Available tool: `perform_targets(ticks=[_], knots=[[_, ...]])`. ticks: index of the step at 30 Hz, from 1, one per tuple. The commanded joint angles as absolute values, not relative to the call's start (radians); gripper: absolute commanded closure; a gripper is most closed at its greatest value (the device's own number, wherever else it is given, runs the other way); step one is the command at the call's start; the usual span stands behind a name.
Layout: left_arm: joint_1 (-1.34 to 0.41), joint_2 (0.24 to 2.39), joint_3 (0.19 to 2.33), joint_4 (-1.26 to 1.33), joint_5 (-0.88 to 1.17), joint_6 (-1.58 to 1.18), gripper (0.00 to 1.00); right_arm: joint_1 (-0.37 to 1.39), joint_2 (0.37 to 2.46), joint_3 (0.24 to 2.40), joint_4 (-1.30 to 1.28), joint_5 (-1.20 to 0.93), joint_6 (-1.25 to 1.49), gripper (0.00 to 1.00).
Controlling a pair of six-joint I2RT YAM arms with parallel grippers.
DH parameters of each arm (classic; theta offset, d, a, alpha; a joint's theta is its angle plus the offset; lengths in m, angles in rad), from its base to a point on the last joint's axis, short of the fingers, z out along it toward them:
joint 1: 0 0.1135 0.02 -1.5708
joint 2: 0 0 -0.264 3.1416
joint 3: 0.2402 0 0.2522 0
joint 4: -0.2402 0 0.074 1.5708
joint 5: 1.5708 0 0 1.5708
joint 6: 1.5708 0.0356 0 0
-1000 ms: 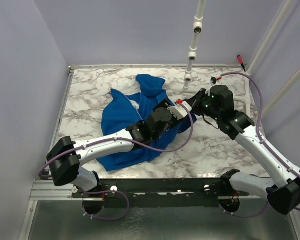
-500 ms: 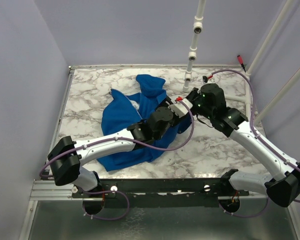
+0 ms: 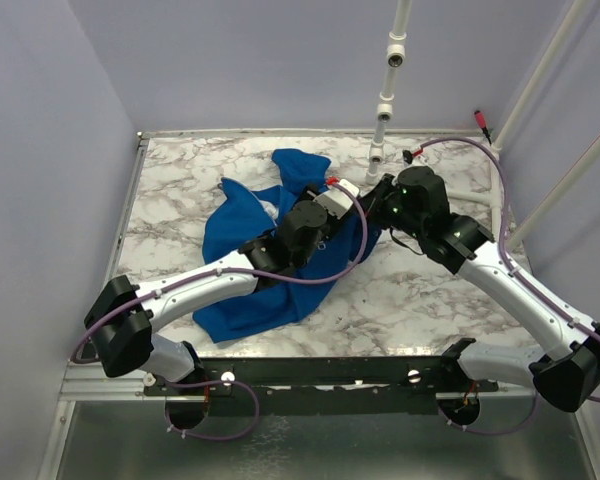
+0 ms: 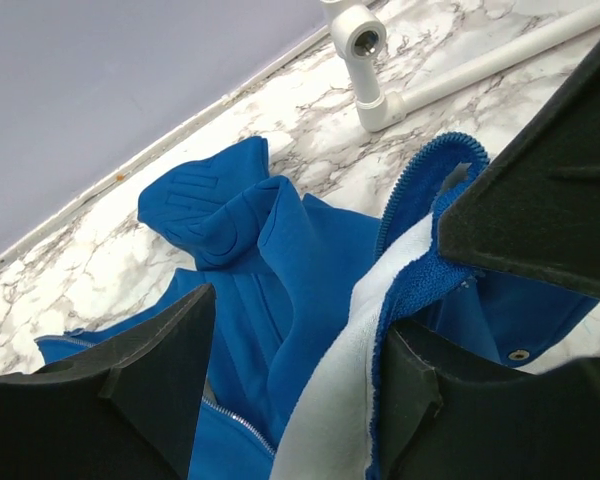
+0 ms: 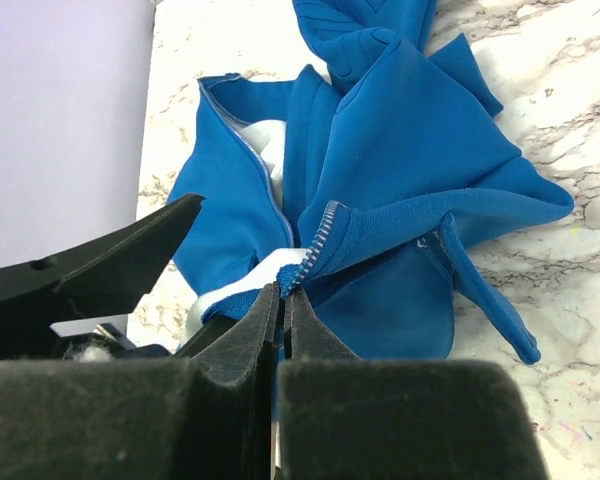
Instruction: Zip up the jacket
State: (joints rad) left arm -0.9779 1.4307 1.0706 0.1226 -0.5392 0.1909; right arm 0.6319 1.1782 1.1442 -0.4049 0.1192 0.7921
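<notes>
The royal-blue jacket lies crumpled on the marble table, its hood toward the back. My right gripper is shut on the jacket's front edge, right at the end of the zipper teeth, and holds that edge lifted. My left gripper is open, with its fingers wide apart. The lifted edge, with its white lining, hangs between them against the right finger. The other zipper half lies below. In the top view both grippers meet at the jacket's right side, the left and the right.
A white pipe stand rises at the back just behind the grippers, and its foot shows in the left wrist view. Another white pipe runs up the right side. Purple walls close in the table on the left, back and right.
My left gripper has moved back and to the left, up along the jacket's right edge. My right gripper shifted slightly left and still holds the edge.
</notes>
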Motion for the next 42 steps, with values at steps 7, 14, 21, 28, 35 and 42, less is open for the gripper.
perform_targets(ticks=[7, 14, 21, 28, 35, 42], knots=[[-0.955, 1.344, 1.027, 0.076, -0.500, 0.229, 0.51, 0.644, 1.222, 1.196, -0.393, 0.200, 0.764, 0.99], [-0.953, 1.299, 1.028, 0.041, -0.441, 0.248, 0.56, 0.650, 1.243, 1.207, -0.382, 0.199, 0.745, 0.99], [-0.953, 1.297, 1.025, 0.016, -0.402, 0.288, 0.65, 0.666, 1.242, 1.203, -0.359, 0.194, 0.725, 0.99], [-0.939, 1.285, 1.030, -0.033, -0.342, 0.234, 0.85, 0.672, 1.222, 1.178, -0.339, 0.196, 0.704, 0.99], [-0.845, 1.265, 1.083, -0.138, -0.071, 0.052, 0.92, 0.671, 1.199, 1.126, -0.250, 0.206, 0.603, 0.99], [-0.802, 1.239, 1.104, -0.173, 0.070, 0.007, 1.00, 0.671, 1.175, 1.095, -0.189, 0.159, 0.517, 0.99]])
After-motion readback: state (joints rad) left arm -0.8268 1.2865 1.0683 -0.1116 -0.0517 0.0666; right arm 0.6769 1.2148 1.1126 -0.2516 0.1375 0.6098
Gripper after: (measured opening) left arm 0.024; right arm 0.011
